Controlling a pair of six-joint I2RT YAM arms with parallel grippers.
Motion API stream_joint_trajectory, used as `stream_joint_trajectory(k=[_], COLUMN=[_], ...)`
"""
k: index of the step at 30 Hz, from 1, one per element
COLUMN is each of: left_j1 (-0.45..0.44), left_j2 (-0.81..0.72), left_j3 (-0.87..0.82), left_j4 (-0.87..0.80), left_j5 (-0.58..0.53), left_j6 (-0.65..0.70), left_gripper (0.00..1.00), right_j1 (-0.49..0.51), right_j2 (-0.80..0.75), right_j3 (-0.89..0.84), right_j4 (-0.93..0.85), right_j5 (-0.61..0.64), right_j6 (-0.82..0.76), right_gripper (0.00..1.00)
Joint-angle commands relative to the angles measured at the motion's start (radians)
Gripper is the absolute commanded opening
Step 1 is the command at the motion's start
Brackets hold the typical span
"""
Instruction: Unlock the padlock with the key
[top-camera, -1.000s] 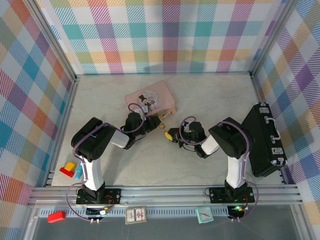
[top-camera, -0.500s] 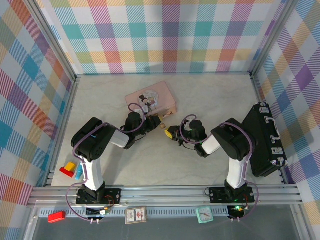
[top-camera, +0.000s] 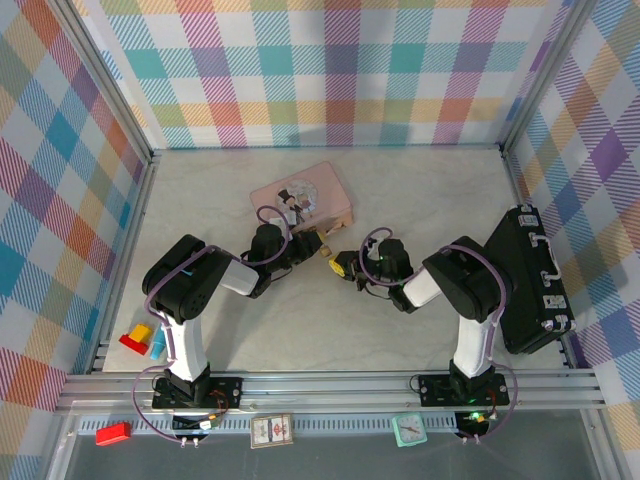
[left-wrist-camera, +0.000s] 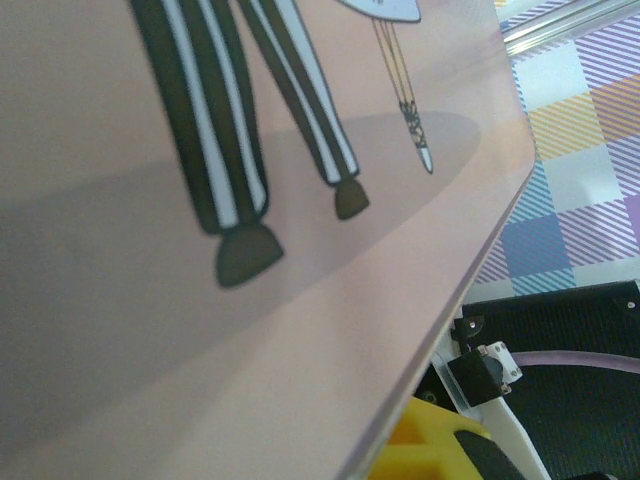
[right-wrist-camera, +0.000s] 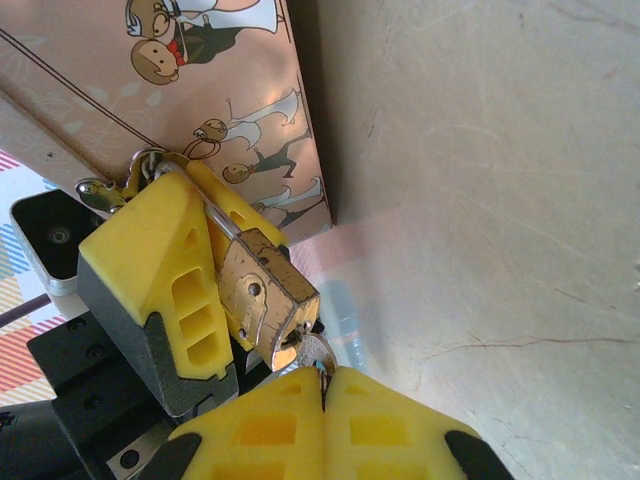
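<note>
Marbled tabletop, plaid walls around. Pink tin sits mid-table. Left gripper is just beside the tin's corner, jaws clamped on the padlock. Right gripper is pinched tight on the key, its tip at the lock's lower end. Judgement: line blade with keyway, seat fully, then twist gently against a firm left hold.

Beside the pink tin's corner, the padlock is dull, scuffed brass-coloured metal with a thin bright steel shackle, and the key is shiny silver metal. The tin is smooth, satin and printed. The left gripper and right gripper have matt yellow plastic fingers, and the table around the tin looks like pale, smooth, faintly scratched stone.
</note>
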Motion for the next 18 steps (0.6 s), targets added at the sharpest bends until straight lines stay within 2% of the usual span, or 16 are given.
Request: stream_joint_trajectory(k=[1, 11, 18], left_j1=[-0.063, -0.063, -0.061], left_j2=[0.0, -0.01, -0.031], left_j3=[-0.003, -0.007, 0.0], left_j4=[-0.106, -0.147, -0.267], left_j5=[0.158, 0.129, 0.061], left_j6=[-0.093, -0.084, -0.063], left_gripper=[0.1, 0.09, 0.08], right_j1=[-0.019, -0.027, -0.038], right_j2=[0.0, -0.088, -0.216], right_j3=[0.089, 0.075, 0.077], right_j4=[0.11, -0.076, -0.426], right_j5=[0.035, 0.045, 0.017], right_j6=[-0.013, -0.124, -0.374], right_gripper=[0.0, 0.01, 0.38])
